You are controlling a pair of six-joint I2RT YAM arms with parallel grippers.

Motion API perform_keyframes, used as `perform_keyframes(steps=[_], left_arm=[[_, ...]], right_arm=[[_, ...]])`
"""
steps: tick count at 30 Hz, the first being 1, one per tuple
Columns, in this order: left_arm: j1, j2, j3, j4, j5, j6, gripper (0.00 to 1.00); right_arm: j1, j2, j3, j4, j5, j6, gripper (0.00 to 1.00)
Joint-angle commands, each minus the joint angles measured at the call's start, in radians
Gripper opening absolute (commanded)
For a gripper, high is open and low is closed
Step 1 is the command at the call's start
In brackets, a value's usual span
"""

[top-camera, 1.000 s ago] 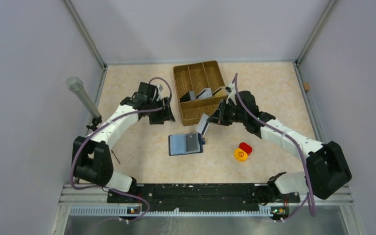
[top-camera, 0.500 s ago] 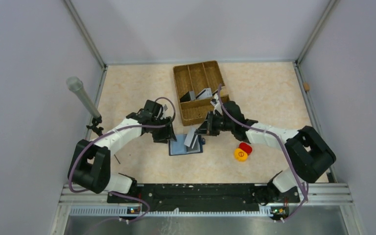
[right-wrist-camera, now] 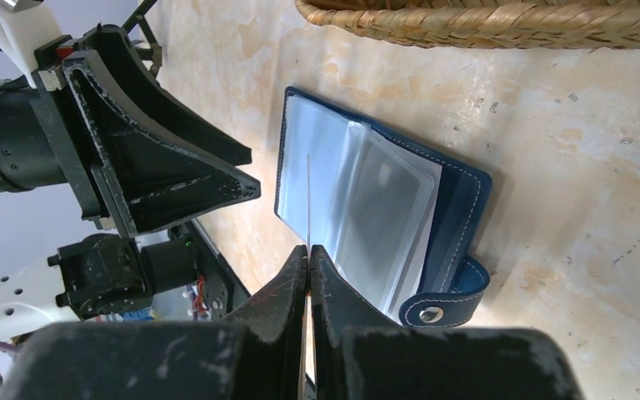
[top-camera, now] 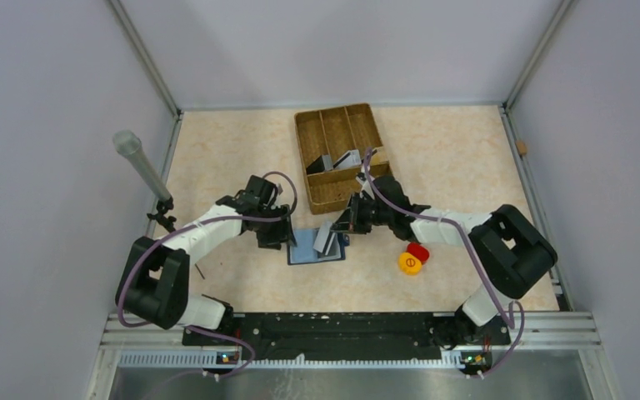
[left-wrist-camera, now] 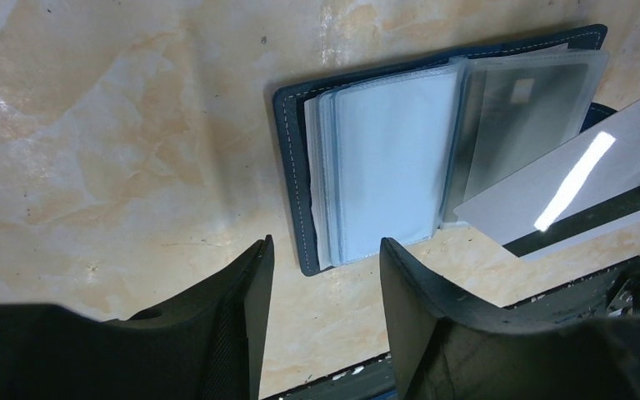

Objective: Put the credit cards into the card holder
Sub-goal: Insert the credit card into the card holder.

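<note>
The navy card holder (top-camera: 307, 248) lies open on the table, its clear sleeves (left-wrist-camera: 387, 158) facing up and its snap tab (right-wrist-camera: 446, 310) at the near right. A dark credit card (left-wrist-camera: 521, 108) sits inside one sleeve. My right gripper (right-wrist-camera: 309, 247) is shut on a grey credit card (left-wrist-camera: 567, 175), held edge-on just above the sleeves (right-wrist-camera: 308, 200). My left gripper (left-wrist-camera: 325, 242) stands open and empty at the holder's left edge, its fingertips close to the cover. In the top view the left gripper (top-camera: 282, 237) and right gripper (top-camera: 343, 227) flank the holder.
The brown woven divided tray (top-camera: 300, 142) stands just behind the holder with more cards (top-camera: 346, 158) in it; its rim (right-wrist-camera: 500, 25) is close to the right wrist. A red piece (top-camera: 418, 251) and a yellow piece (top-camera: 410, 264) lie to the right. A grey post (top-camera: 137, 162) stands at the left wall.
Both arms came in toward the holder: the left gripper dropped to its left edge with jaws slightly narrower, the right brought the card down over the sleeves. Little motion in the last half second.
</note>
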Motion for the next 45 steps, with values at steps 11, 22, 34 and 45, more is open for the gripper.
perform_keyframes(steps=[11, 22, 34, 45], left_arm=[[-0.007, 0.025, -0.003, 0.028, 0.000, 0.011, 0.53], [-0.007, 0.038, -0.003, 0.025, 0.003, 0.015, 0.52], [-0.019, 0.055, -0.008, 0.028, 0.007, 0.012, 0.49], [-0.027, 0.061, -0.013, 0.031, 0.013, 0.011, 0.43]], right_arm=[[0.009, 0.047, 0.004, 0.075, 0.008, 0.005, 0.00], [0.009, 0.062, 0.000, 0.069, 0.021, 0.000, 0.00], [0.027, 0.110, 0.006, 0.066, 0.018, 0.009, 0.00], [0.043, 0.149, 0.005, 0.093, 0.020, 0.038, 0.00]])
